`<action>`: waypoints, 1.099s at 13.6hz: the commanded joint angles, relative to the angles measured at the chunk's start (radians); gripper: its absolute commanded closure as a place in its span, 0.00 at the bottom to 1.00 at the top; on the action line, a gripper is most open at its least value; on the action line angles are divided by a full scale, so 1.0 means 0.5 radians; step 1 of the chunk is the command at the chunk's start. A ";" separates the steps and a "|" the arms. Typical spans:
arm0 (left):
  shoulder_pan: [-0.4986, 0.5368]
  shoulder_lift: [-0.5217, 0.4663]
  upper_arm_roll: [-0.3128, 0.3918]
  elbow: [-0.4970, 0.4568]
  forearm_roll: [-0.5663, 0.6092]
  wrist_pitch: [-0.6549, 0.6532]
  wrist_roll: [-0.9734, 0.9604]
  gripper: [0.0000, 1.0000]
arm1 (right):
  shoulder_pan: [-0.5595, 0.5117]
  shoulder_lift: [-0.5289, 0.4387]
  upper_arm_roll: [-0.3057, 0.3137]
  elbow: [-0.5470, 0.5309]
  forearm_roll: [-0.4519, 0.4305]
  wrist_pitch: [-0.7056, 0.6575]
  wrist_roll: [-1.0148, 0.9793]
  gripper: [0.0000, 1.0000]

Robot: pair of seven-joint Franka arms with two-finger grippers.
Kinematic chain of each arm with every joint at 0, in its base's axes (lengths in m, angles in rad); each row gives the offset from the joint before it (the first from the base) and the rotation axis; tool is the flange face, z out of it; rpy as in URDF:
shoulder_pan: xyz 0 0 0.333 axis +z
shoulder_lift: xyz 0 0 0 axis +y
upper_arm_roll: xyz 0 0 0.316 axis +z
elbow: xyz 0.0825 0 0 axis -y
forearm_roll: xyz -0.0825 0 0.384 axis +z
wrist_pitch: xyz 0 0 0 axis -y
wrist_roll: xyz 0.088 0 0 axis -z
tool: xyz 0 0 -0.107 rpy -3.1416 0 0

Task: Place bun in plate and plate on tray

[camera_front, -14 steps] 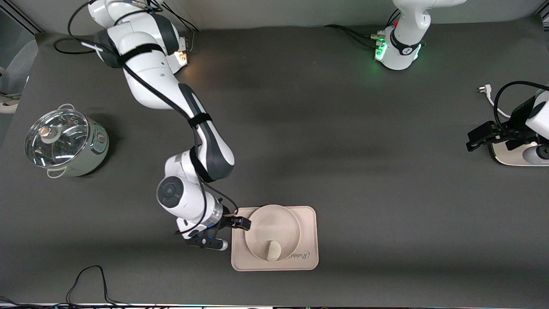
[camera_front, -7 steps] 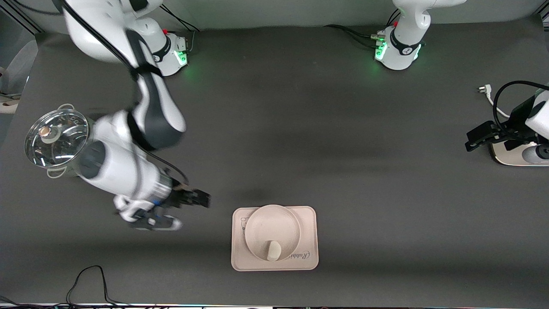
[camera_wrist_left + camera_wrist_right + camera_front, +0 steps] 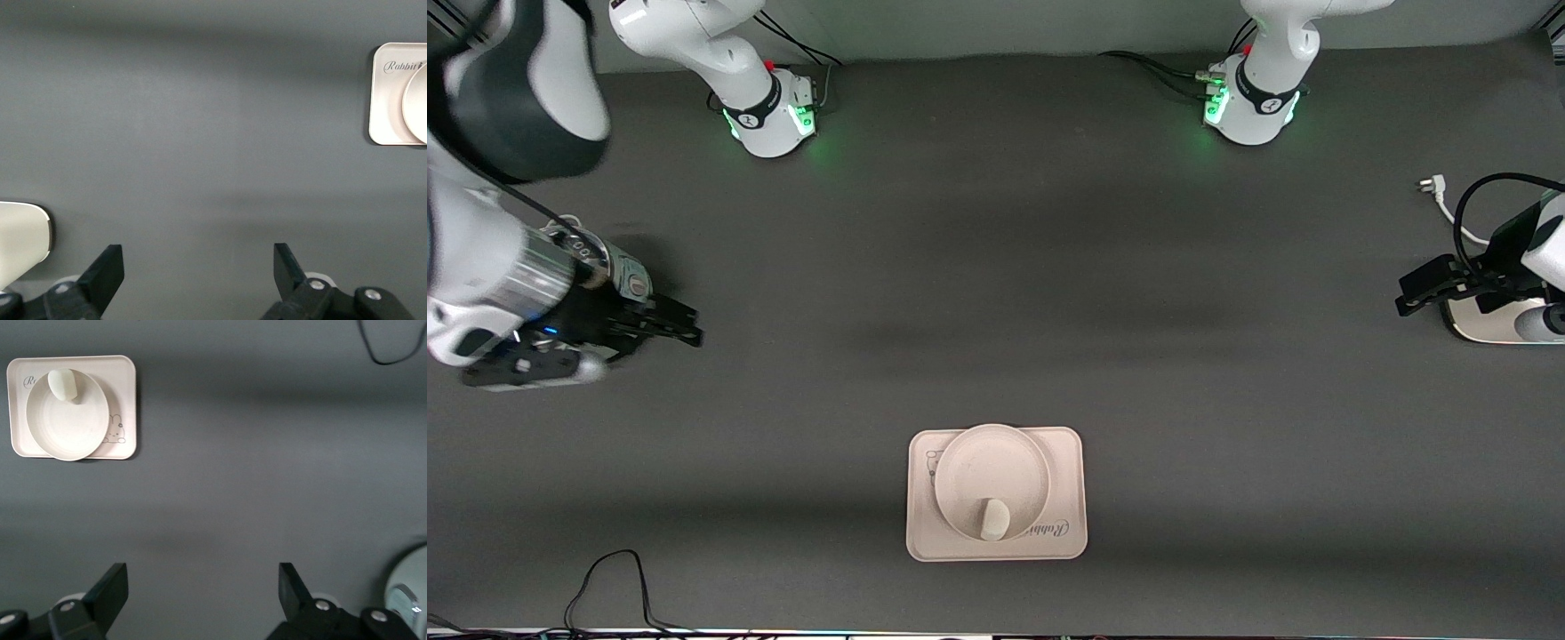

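The right gripper [image 3: 680, 327] hangs wide open and empty over the right arm's end of the table, well apart from the tray [image 3: 1067, 498]. The left gripper [image 3: 1414, 293], open too, waits equally distant. The bun [image 3: 994, 519] lies in the plate [image 3: 983, 471], which sits on the tray; the job looks finished.

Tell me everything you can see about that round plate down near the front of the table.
The plate is a round, shallow, cream-pink dish with a raised rim, plain and matte, perhaps plastic or ceramic. It sits flat on the rectangular tray, its farther rim slightly overhanging the tray's edge and partly covering a small animal drawing. A small off-white bun lies inside, by the rim nearest the front camera. Neither gripper touches it.
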 commanded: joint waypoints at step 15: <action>0.007 0.012 0.020 0.026 0.142 -0.137 0.146 0.00 | -0.948 -0.508 0.884 -0.575 -0.298 0.031 -0.230 0.00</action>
